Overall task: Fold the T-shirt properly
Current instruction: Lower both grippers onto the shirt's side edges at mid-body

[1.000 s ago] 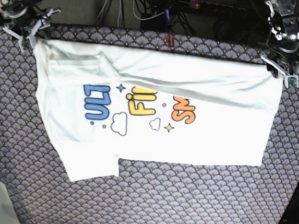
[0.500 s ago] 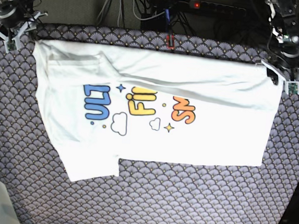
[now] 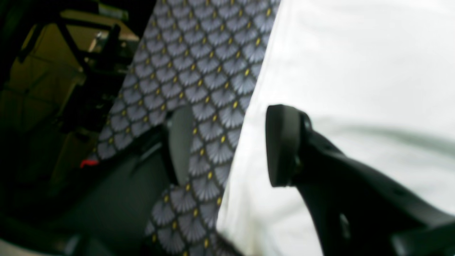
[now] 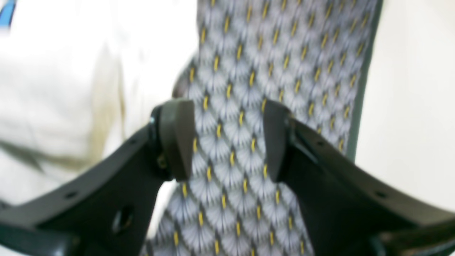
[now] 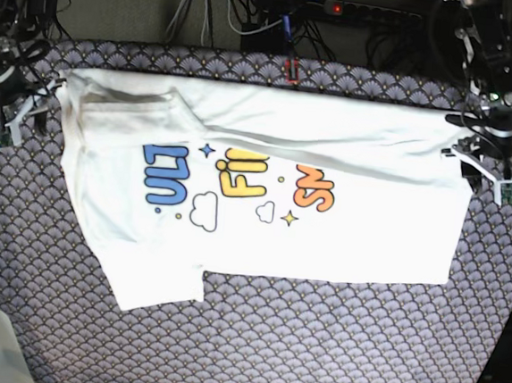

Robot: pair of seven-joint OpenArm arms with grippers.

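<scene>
The T-shirt [image 5: 325, 224] is soft matt white cloth; the tablecloth [image 5: 314, 349] is matt patterned fabric.

We see big colored letters on the T-shirt [image 5: 265, 192] from the base view. The top parts of the letters are hidden by a folded-over flap. In blue we can read "ULT". In yellow we can read "FI" and one more letter that we cannot make out. In orange we can read "SM". In the bottom right corner there are tiny pale letters, too small to read.
</scene>
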